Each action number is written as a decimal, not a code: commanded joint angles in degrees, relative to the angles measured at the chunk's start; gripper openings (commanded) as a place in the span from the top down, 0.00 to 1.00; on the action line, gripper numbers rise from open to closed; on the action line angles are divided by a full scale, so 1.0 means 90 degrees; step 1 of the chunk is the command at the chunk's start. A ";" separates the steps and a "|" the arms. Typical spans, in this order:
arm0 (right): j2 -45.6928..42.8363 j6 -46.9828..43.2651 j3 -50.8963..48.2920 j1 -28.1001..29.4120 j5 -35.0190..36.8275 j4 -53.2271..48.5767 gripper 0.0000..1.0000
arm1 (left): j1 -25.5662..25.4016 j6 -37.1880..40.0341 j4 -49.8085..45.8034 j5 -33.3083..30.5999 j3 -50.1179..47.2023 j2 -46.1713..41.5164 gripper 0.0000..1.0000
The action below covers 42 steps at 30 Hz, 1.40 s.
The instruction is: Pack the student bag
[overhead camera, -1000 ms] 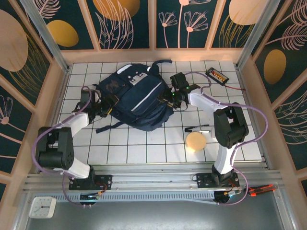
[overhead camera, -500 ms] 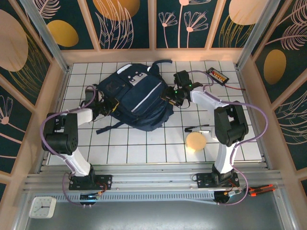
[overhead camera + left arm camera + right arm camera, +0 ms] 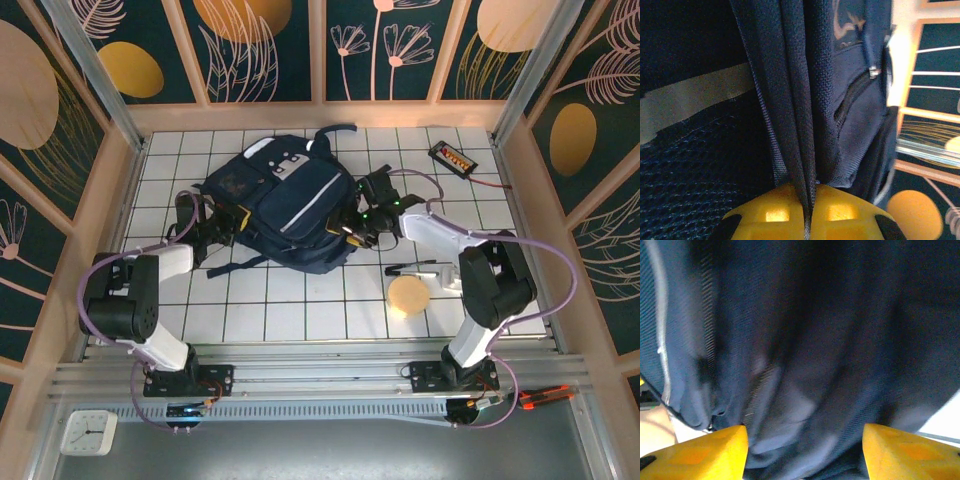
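Pen (image 3: 410,268), tan disc (image 3: 408,295), perhaps calculator (image 3: 452,157), near student bag (image 3: 285,205)

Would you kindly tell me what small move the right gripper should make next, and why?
Probably close the right gripper: its jaws stand open with student bag fabric between them, while the left gripper is shut on a fold.

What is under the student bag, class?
The student bag lies on the white tiled table; a black strap pokes out from under its near edge. Anything else beneath is covered.
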 commanded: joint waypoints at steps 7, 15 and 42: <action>-0.0676 0.0056 0.0422 0.0264 -0.0118 0.0384 0.38 | -0.0121 -0.1612 0.1268 -0.0069 0.0007 -0.1005 1.00; -0.0382 0.0141 0.0652 0.0298 -0.0107 0.0505 0.41 | -0.0180 -0.1898 0.1350 -0.0054 -0.0164 -0.1328 1.00; 0.0045 -0.0220 0.2556 0.1324 0.2411 -0.2400 0.36 | -0.0968 -0.2281 0.1265 -0.1297 -0.0267 -0.1706 1.00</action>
